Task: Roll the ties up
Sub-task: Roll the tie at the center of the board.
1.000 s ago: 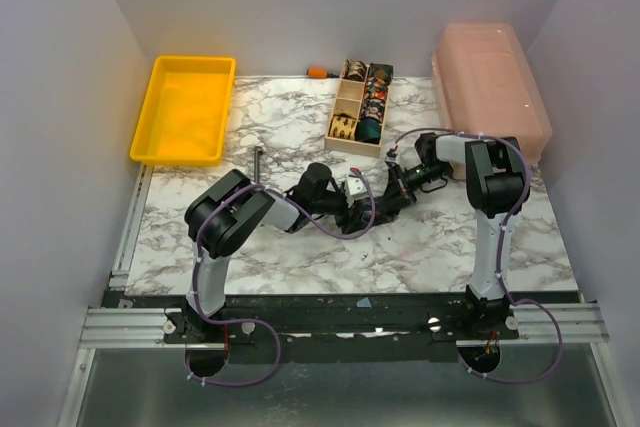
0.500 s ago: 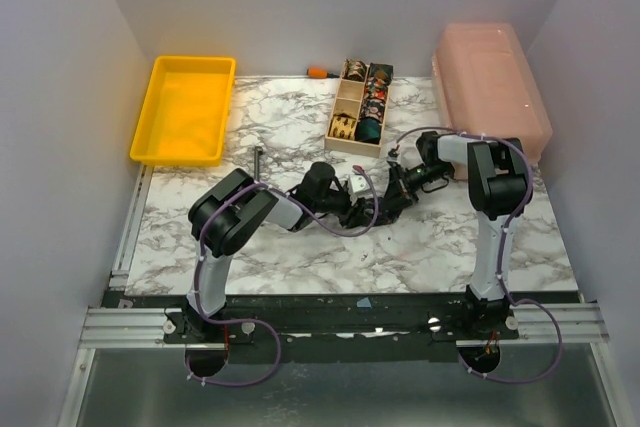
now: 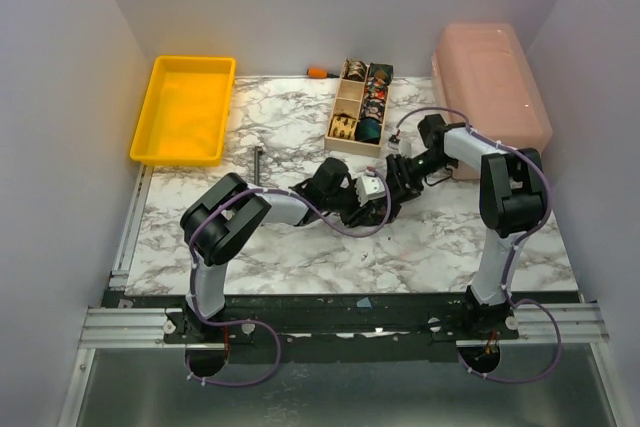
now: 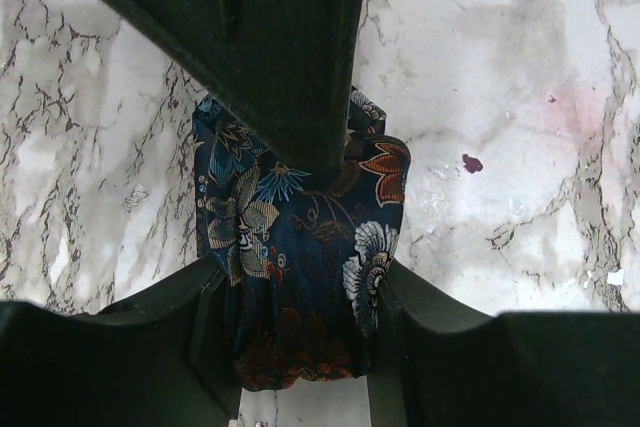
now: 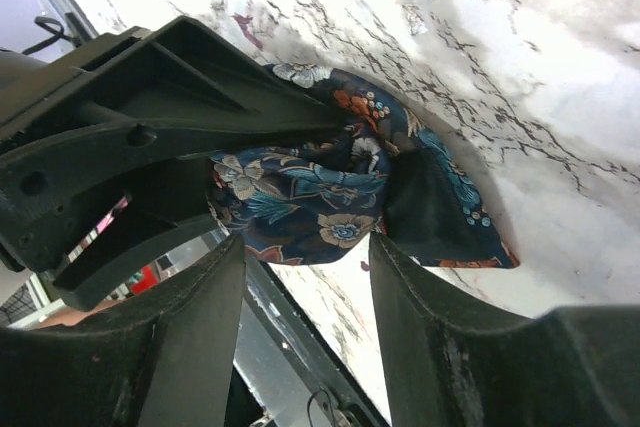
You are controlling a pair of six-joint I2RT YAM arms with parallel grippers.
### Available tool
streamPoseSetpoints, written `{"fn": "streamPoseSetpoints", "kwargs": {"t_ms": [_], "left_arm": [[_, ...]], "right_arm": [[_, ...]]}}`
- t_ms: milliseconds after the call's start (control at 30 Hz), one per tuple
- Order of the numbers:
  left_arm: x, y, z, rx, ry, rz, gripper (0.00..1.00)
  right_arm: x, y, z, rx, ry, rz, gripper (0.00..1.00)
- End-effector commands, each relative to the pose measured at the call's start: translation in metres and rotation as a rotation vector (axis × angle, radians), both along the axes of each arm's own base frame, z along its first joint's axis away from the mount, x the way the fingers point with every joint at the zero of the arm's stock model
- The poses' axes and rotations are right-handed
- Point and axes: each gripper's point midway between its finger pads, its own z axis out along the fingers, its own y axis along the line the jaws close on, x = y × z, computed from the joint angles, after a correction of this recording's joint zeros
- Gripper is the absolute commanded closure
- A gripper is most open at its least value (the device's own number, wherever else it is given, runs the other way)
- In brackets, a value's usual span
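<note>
Since the earlier frame, the right gripper has risen a little and the left has stayed in place. The left gripper (image 4: pixel 300 292) has its fingers clamped on the coiled floral tie (image 4: pixel 300 217), just in front of the box. The right gripper (image 5: pixel 305 247), fingers apart, sits against that coil.

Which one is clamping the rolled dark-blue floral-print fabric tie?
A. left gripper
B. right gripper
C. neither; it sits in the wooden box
A: the left gripper presses both sides of the rolled dark-blue floral fabric tie, while the right gripper stands open.
</note>
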Motion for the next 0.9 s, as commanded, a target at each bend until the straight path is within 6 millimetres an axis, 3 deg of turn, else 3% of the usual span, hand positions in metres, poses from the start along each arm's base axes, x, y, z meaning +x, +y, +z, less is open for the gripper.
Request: {"fn": "streamPoseSetpoints", "kwargs": {"t_ms": [0, 200, 333, 433, 667, 867], "left_arm": [[-0.021, 0.045, -0.062, 0.273, 0.132, 0.044, 0.97], [-0.020, 0.040, -0.058, 0.272, 0.125, 0.024, 0.93], [-0.022, 0.038, -0.057, 0.262, 0.131, 0.009, 0.87], [-0.023, 0.033, -0.053, 0.233, 0.138, -0.001, 0.71], [-0.019, 0.007, -0.021, 0.063, 0.105, -0.044, 0.48], [-0.011, -0.019, 0.000, -0.059, 0.083, -0.081, 0.43]], "right_arm": [[-0.007, 0.014, 0.007, 0.044, 0.034, 0.004, 0.43], [-0.006, 0.017, -0.024, -0.036, 0.062, 0.021, 0.47], [-0.011, 0.008, -0.046, -0.089, 0.078, 0.042, 0.76], [-0.021, -0.005, -0.066, -0.155, 0.087, 0.073, 0.99], [-0.020, -0.025, -0.092, -0.244, 0.036, 0.097, 1.00], [-0.014, -0.031, -0.103, -0.261, 0.028, 0.099, 1.00]]}}
